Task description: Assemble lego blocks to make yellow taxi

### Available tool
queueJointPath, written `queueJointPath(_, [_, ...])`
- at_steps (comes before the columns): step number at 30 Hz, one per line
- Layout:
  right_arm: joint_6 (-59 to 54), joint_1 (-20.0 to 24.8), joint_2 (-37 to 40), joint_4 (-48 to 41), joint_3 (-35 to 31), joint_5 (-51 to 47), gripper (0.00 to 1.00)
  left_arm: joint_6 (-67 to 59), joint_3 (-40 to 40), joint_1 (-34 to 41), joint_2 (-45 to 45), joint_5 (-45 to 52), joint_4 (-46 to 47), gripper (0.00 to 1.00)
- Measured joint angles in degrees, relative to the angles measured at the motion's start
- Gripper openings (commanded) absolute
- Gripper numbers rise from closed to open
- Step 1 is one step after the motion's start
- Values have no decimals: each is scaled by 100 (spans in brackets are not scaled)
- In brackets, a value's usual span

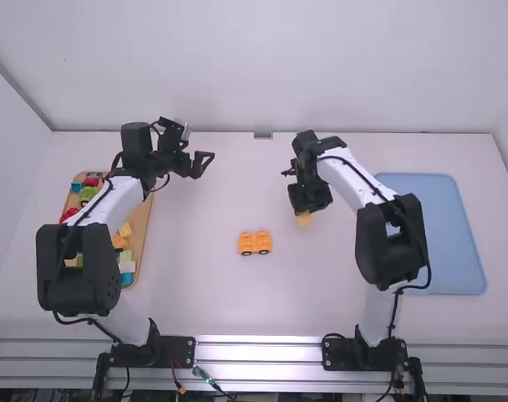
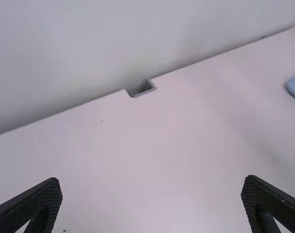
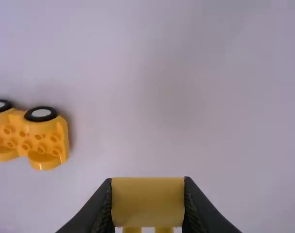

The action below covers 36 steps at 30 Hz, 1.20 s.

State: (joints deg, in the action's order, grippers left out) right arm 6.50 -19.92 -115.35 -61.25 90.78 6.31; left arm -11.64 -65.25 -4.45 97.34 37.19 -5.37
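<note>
In the high view my left gripper (image 1: pixel 202 164) stands open over the far left of the table, beyond the block tray; the left wrist view has the left gripper (image 2: pixel 152 204) with its fingers wide apart and nothing between them. My right gripper (image 1: pixel 304 211) is right of the middle, shut on a yellow block (image 1: pixel 304 219). Seen from the right wrist, the right gripper (image 3: pixel 147 204) pinches this yellow block (image 3: pixel 147 201) from both sides. The yellow wheeled base (image 1: pixel 254 243) rests near the table's middle, apart from the held block; its wheels and studs show on the base (image 3: pixel 45 138) in the right wrist view.
A wooden tray (image 1: pixel 142 243) of coloured blocks lies at the left, partly under the left arm. A blue tray (image 1: pixel 446 234) lies at the right, beside the right arm. A small notch (image 1: pixel 263 135) is cut in the table's far edge.
</note>
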Motion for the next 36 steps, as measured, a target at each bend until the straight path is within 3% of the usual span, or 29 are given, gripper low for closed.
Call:
queueJointPath(8, [1318,46,-229,-31,0,181,0,0,0,0,0,0,157,99])
queueJointPath(20, [4448,-157,-229,-208,0,-905,0,0,52,7,0,-46,-179,99])
queueJointPath(28, [5613,-581,-229,-177,-13,-1093,0,111,411,7,0,-87,-592,99])
queueJointPath(36, [6111,-557,-216,247,-442,-1182,0,356,597,7,0,-107,-973,99])
